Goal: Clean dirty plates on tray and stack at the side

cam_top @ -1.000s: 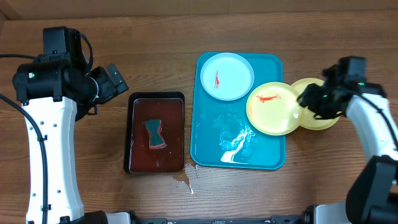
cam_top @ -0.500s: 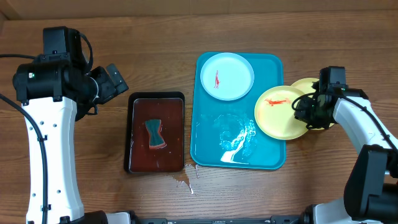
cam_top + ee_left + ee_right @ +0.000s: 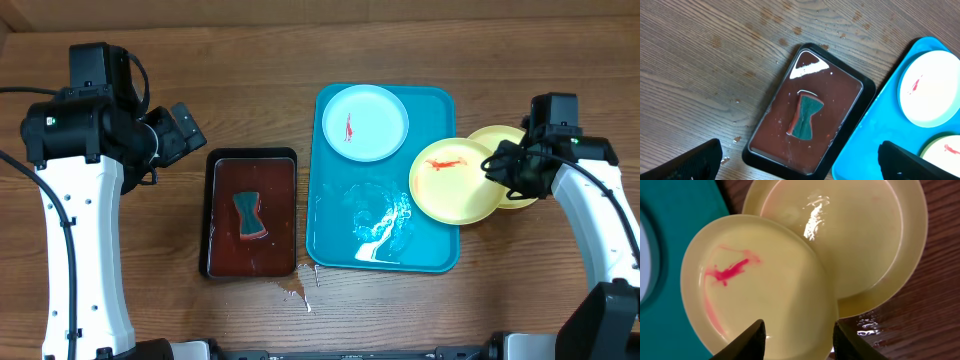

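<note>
Smeared yellow plate (image 3: 452, 180) sits half off the blue tray (image 3: 335, 235), overlapping the clean plate (image 3: 515, 145) on the surface (image 3: 300, 50). My right claw (image 3: 799, 341) hovers over its rim, partly open, empty. Left claw (image 3: 185, 128) is open too; sponge (image 3: 805, 117) grab next, I reckon.

Looks like a robotics lab bench: left arm (image 3: 75, 230) and right arm (image 3: 600, 215) stand at a wood-grain table (image 3: 250, 60).

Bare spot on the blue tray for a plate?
Lower left of the tray, below the white plate, left of the smeared yellow plate: bare but wet. Right edge crowded: that plate overlaps the second yellow plate, right gripper above.
</note>
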